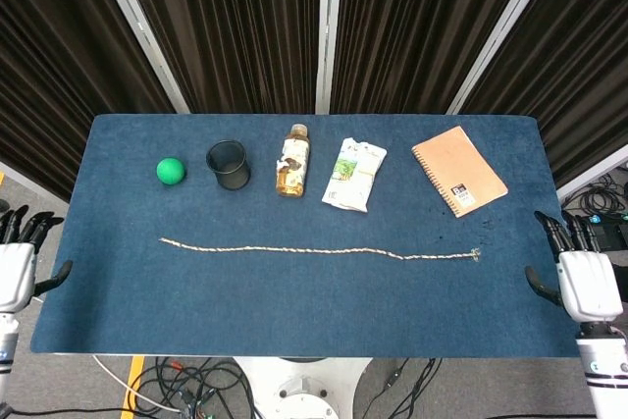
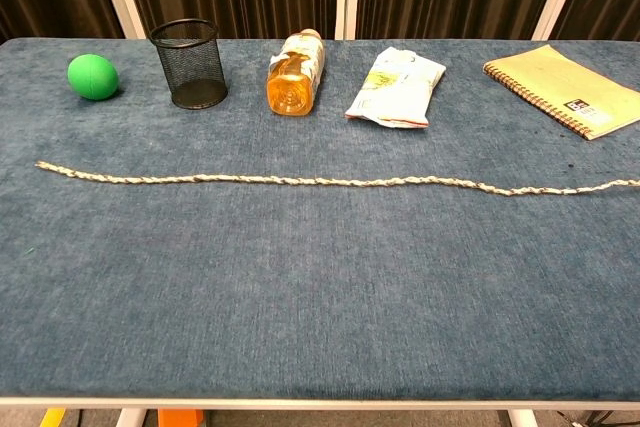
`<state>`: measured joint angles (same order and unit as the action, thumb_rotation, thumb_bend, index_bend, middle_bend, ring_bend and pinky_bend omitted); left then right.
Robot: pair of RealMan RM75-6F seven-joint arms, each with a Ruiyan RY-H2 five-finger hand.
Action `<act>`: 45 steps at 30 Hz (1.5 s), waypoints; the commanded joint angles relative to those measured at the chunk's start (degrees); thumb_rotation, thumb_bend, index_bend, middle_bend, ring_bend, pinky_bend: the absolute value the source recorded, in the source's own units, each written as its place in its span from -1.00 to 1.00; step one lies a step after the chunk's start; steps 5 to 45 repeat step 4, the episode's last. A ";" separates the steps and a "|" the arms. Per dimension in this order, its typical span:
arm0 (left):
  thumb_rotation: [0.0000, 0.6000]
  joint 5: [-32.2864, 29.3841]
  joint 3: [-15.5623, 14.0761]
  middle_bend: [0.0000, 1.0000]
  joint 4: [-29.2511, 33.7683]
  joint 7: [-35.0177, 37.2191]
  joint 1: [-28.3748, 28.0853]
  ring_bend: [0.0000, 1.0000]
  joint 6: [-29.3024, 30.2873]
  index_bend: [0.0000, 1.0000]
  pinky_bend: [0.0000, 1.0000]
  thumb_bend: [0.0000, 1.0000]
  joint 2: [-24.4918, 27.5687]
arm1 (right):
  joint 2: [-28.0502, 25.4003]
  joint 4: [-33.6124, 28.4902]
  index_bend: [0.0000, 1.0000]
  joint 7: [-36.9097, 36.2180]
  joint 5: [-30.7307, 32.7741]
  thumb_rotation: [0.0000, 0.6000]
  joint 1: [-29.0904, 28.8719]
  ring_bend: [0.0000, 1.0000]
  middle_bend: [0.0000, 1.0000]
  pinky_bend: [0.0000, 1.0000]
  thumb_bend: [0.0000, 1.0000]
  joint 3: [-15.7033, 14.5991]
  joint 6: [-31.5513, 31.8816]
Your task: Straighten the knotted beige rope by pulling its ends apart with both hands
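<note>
The beige rope (image 1: 314, 250) lies stretched in a nearly straight line across the blue table, from left to right; in the chest view the rope (image 2: 320, 182) runs almost the whole width. No hand touches it. My left hand (image 1: 15, 270) hangs off the table's left edge with fingers spread and nothing in it. My right hand (image 1: 583, 282) is beyond the table's right edge, likewise open and empty. Neither hand shows in the chest view.
Along the back stand a green ball (image 1: 171, 171), a black mesh cup (image 1: 229, 164), an orange drink bottle lying down (image 1: 292, 161), a snack packet (image 1: 354, 175) and a tan spiral notebook (image 1: 458, 170). The blue table (image 1: 314, 311) has dark curtains behind it.
</note>
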<state>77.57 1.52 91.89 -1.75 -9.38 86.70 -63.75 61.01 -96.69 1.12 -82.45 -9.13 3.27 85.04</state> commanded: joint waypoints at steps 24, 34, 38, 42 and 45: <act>1.00 2.50 -2.11 -0.69 3.87 -2.13 4.11 -0.97 3.77 -0.57 -0.99 -0.52 0.31 | 0.12 -1.45 -0.79 0.16 -1.05 1.00 2.37 -1.00 -0.67 -0.98 -0.42 -1.31 1.64; 1.00 2.50 -2.11 -0.69 3.87 -2.13 4.11 -0.97 3.77 -0.57 -0.99 -0.52 0.31 | 0.12 -1.45 -0.79 0.16 -1.05 1.00 2.37 -1.00 -0.67 -0.98 -0.42 -1.31 1.64; 1.00 2.50 -2.11 -0.69 3.87 -2.13 4.11 -0.97 3.77 -0.57 -0.99 -0.52 0.31 | 0.12 -1.45 -0.79 0.16 -1.05 1.00 2.37 -1.00 -0.67 -0.98 -0.42 -1.31 1.64; 1.00 2.50 -2.11 -0.69 3.87 -2.13 4.11 -0.97 3.77 -0.57 -0.99 -0.52 0.31 | 0.12 -1.45 -0.79 0.16 -1.05 1.00 2.37 -1.00 -0.67 -0.98 -0.42 -1.31 1.64; 1.00 2.50 -2.11 -0.69 3.87 -2.13 4.11 -0.97 3.77 -0.57 -0.99 -0.52 0.31 | 0.12 -1.45 -0.79 0.16 -1.05 1.00 2.37 -1.00 -0.67 -0.98 -0.42 -1.31 1.64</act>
